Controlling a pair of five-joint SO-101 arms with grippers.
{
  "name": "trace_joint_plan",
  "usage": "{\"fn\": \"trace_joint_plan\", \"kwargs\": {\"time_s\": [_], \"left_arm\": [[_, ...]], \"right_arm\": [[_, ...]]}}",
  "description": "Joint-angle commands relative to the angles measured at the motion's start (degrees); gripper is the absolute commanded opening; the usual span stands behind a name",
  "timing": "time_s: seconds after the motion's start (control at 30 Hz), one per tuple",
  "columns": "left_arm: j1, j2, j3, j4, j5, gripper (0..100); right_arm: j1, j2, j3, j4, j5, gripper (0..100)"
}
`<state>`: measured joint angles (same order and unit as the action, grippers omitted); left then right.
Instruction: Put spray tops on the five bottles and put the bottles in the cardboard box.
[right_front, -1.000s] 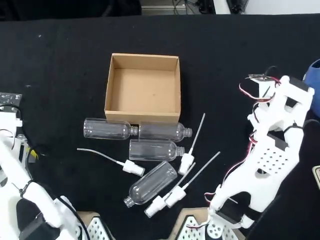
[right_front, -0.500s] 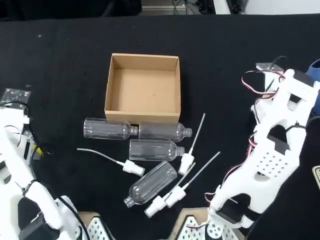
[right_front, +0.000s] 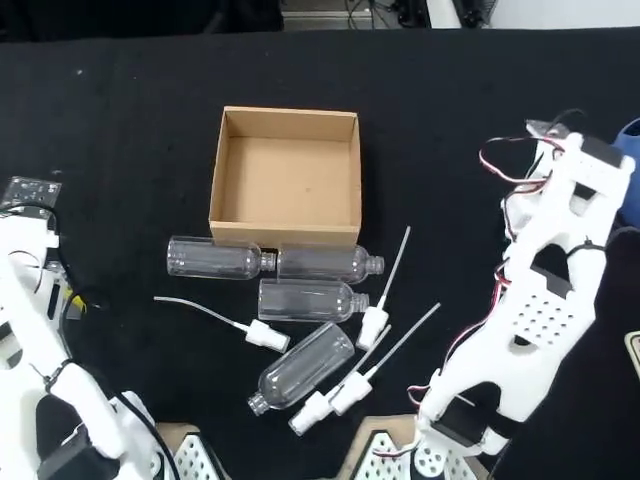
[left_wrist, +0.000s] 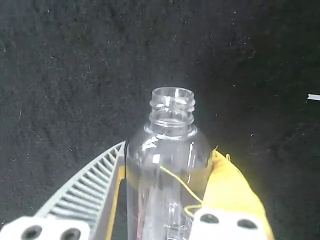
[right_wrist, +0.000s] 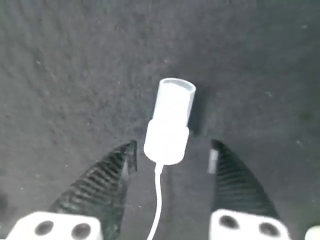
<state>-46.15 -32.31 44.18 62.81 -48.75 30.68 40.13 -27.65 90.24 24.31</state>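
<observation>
My left gripper (left_wrist: 169, 150) is shut on a clear, uncapped bottle (left_wrist: 170, 145), whose open neck points away over the black cloth. My right gripper (right_wrist: 172, 146) is open, and a white spray top (right_wrist: 169, 125) lies between its black fingers with a gap on each side; its thin tube runs back between them. In the high view the open cardboard box (right_front: 288, 178) has nothing in it. Below it lie several clear bottles, two end to end (right_front: 215, 258) (right_front: 325, 263), one under them (right_front: 310, 300) and one slanted (right_front: 300, 365). Loose spray tops (right_front: 262, 335) (right_front: 373, 322) (right_front: 330, 400) lie around them.
The left arm (right_front: 25, 300) stands at the table's left edge, the right arm (right_front: 545, 280) at the right. A blue object (right_front: 630, 160) shows at the right edge. Black cloth (right_front: 450, 100) covers the table.
The right arm's upper end has swung toward the far right of the table. The left arm shifted slightly at first, then held still. Bottles, tops and box have not moved.
</observation>
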Motion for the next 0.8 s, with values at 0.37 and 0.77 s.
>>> {"fn": "trace_joint_plan", "kwargs": {"time_s": [0.37, 0.77], "left_arm": [[0.7, -1.5, -0.7, 0.5, 0.3, 3], [7.3, -2.9, -3.6, 0.6, 9.9, 3]], "right_arm": [[-1.4, 3.6, -4.5, -3.6, -4.6, 6.6], [-5.3, -16.2, -11.0, 6.3, -9.1, 1.0]]}}
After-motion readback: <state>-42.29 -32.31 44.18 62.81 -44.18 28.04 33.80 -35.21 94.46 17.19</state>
